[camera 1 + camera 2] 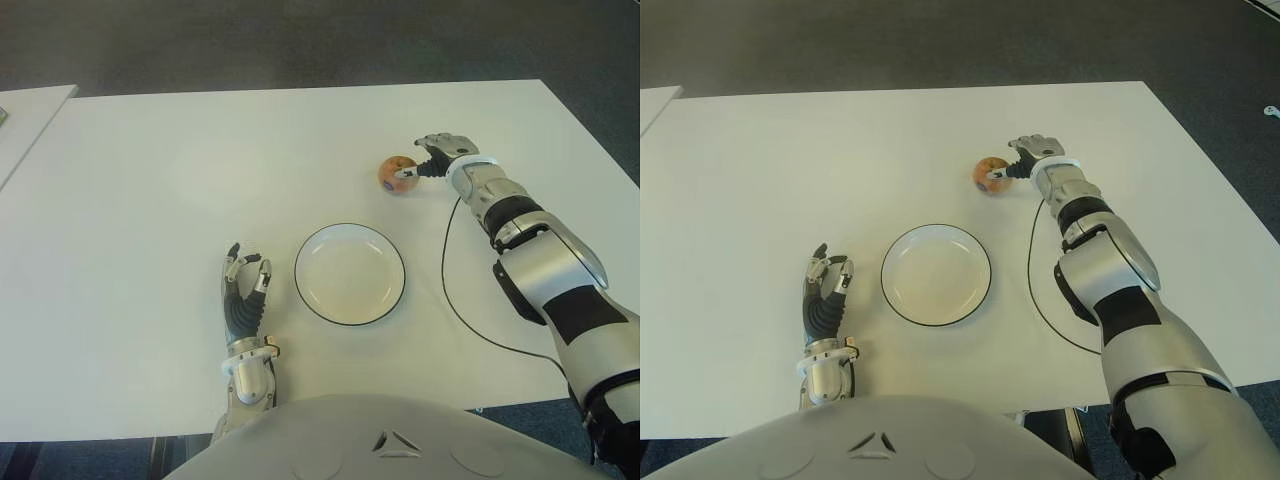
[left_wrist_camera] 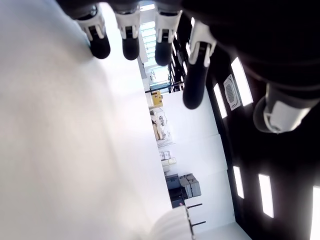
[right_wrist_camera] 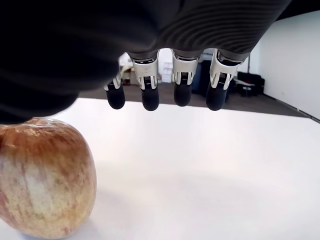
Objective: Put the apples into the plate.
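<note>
**Right hand at the apple, fingers uncurled, plate bare**

Reaches to the upper right of the head view: right hand point(image 1: 432, 158) at the far right part of the white table point(image 1: 150, 200), just beside a single apple point(image 1: 396, 173). Thumb tip seemingly against the apple's side in the head views, though actual contact too small to confirm. In the right wrist view, four fingers point(image 3: 182, 92) hang extended above bare table, none wrapped around the fruit; apple point(image 3: 42, 175) sits on the tabletop at the lower left of that frame, partly cut off by the edge and by the dark palm above. Not grasped.

Lies at lower centre: white plate with a dark rim point(image 1: 301, 290), nothing in it, well apart from the apple. Loops from the right forearm down across the table to the right of the plate: a thin black cable point(image 1: 447, 300).

Shows at lower left, just beside the plate's left side: left hand point(image 1: 244, 290), fingers loosely spread and slightly bent, holding nothing. Touching the table or not, impossible to say. In its wrist view, fingertips point(image 2: 195, 95) over blank white surface, with blurred room background beyond.
</note>
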Controlling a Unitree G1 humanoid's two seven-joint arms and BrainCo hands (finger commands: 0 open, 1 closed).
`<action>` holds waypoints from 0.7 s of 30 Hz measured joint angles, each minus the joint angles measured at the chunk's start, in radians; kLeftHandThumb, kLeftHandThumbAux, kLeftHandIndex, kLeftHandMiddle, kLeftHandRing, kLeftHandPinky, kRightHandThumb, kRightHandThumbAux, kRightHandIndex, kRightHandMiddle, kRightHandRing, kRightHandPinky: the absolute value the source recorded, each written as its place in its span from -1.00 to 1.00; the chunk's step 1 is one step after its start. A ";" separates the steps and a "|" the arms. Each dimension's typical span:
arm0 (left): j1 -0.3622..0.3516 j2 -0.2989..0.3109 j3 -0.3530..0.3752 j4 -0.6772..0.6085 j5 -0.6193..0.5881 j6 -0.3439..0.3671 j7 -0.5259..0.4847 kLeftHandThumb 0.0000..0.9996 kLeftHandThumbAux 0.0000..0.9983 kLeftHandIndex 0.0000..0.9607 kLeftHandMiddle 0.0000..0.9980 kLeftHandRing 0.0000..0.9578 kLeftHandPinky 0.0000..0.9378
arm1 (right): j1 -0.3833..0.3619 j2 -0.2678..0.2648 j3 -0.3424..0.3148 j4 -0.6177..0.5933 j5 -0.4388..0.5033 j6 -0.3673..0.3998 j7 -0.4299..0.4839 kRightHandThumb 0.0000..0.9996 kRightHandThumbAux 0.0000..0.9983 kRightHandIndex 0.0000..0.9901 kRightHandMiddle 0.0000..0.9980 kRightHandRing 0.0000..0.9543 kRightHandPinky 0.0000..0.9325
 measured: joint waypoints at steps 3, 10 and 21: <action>0.000 0.000 0.000 0.000 0.001 0.000 0.004 -1.00 -0.11 -0.12 -0.75 -0.94 -1.00 | 0.000 0.006 0.002 0.001 -0.002 0.005 -0.002 -0.65 -0.65 -1.00 -1.00 -1.00 -1.00; -0.001 0.000 -0.002 0.000 0.013 0.006 0.017 -1.00 -0.08 -0.04 -0.71 -0.92 -1.00 | 0.000 0.023 0.001 0.003 0.001 0.012 -0.006 -0.65 -0.67 -1.00 -1.00 -1.00 -1.00; -0.003 0.001 -0.002 0.004 0.000 0.003 0.021 -1.00 -0.03 0.07 -0.70 -0.92 -1.00 | -0.001 0.065 -0.002 0.002 0.004 0.012 -0.007 -0.66 -0.68 -1.00 -1.00 -1.00 -1.00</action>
